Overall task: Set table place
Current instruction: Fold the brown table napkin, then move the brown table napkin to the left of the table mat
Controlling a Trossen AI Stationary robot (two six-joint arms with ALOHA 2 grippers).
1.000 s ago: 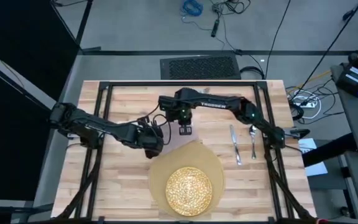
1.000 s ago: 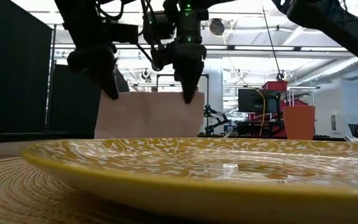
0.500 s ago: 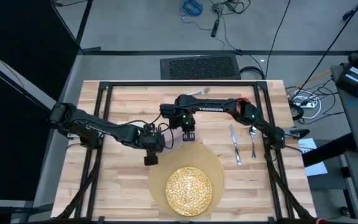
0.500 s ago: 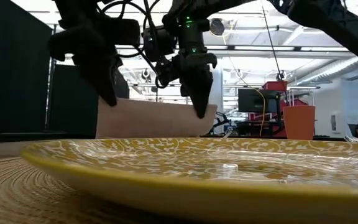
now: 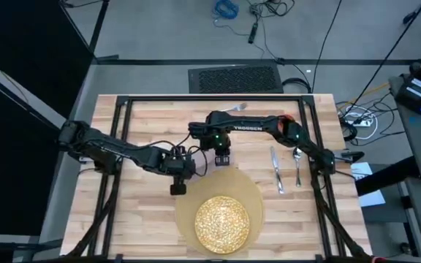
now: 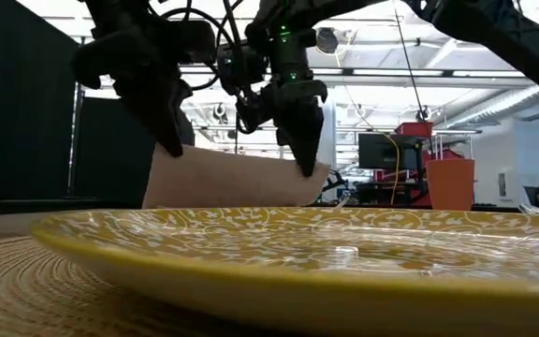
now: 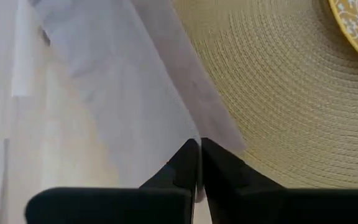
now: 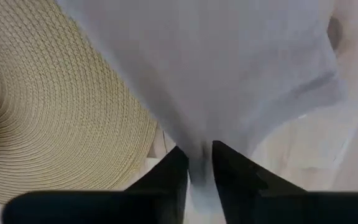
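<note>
Both grippers pinch the top edge of a beige cloth napkin (image 6: pixel 227 180), left gripper (image 6: pixel 171 140) and right gripper (image 6: pixel 309 161) at opposite corners, so it hangs stretched flat beneath them, just beyond the woven placemat (image 5: pixel 229 191) and yellow plate (image 5: pixel 223 223).

White lettering "TROSSEN" runs along the dark forearm link of the right arm (image 5: pixel 251 125), upper centre of the high view; nothing else can be read.
</note>
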